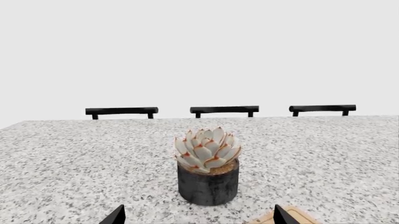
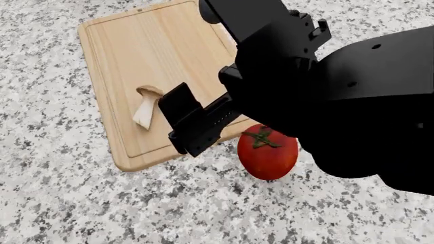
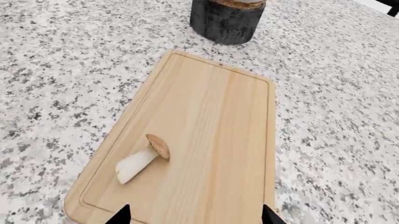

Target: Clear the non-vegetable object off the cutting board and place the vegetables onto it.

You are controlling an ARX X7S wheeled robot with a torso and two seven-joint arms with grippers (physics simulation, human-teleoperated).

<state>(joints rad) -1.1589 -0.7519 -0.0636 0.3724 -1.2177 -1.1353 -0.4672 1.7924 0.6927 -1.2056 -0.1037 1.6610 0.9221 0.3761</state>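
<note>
The mushroom (image 3: 142, 160) is seen lying on its side on the cutting board (image 3: 212, 116), near the long edge and toward the corner closest to the robot, its brown cap pointing toward the board's middle. The tomato (image 2: 267, 151) is not yet on the board; it is seen resting on the speckled desk (image 2: 61, 203), just beside the board's near short edge. No pale egg-like lump is visible in any view, so the non-vegetable object is judged to be already cleared off, though where it lies cannot be told. The right claw (image 3: 194, 215) is held above the board's near end with its jaws spread and nothing between them. The left claw (image 1: 198, 215) is also spread and empty, and is faced toward a potted succulent (image 1: 208, 165) standing on the desk beyond the board's far end. The step in hand is judged to be the fetching of the tomato. For that, the right claw would have to be carried off the board's edge, lowered around the tomato's round, glossy body and closed gently, since such a shape is likely to roll or slip.
</note>
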